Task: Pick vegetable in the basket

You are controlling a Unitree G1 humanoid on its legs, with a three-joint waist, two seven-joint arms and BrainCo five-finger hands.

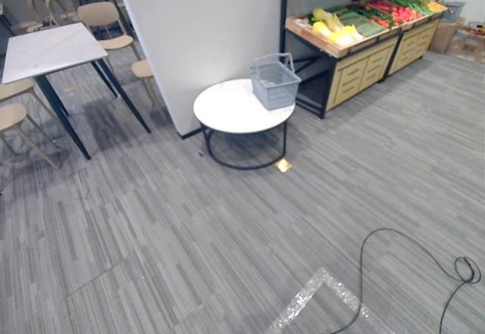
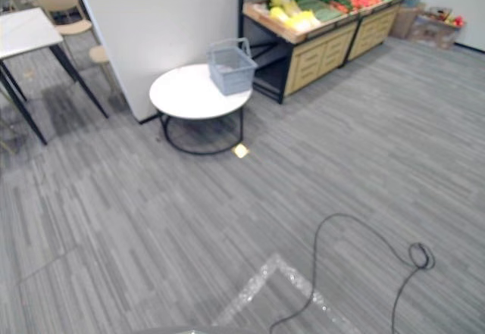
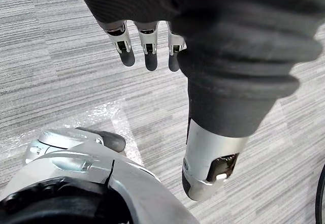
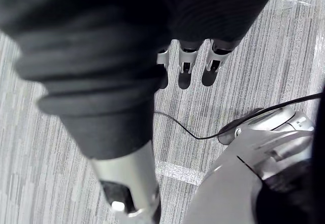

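Nearest, my left robot hand (image 3: 150, 49) and right robot hand (image 4: 185, 66) hang over the grey floor (image 1: 227, 235), fingers straight and spread, holding nothing. Farther ahead, a grey basket (image 1: 274, 82) stands on the far right part of a round white bench (image 1: 227, 113). Beyond it, far right, the vegetables (image 1: 362, 22) lie in rows on a wooden stand (image 1: 355, 75), well apart from the basket.
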